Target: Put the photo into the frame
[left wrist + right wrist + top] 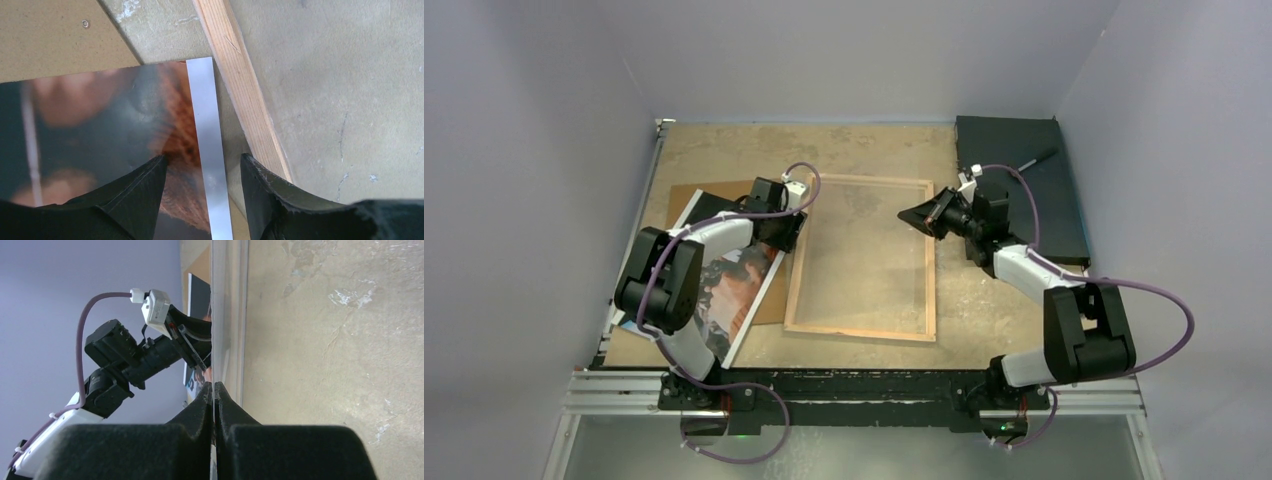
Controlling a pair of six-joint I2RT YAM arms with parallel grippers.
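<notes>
A glossy dark and orange photo (742,282) with a white border lies flat on the mottled table (864,150), just left of the rectangular, wood-edged frame (862,332). The left end effector (203,159) hangs spread over that border. The right end effector (214,386) is pressed together.

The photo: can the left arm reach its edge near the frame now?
Likely yes: the left fingers hang open over the white border of the photo, nothing between; only the frame lies close beside.
</notes>
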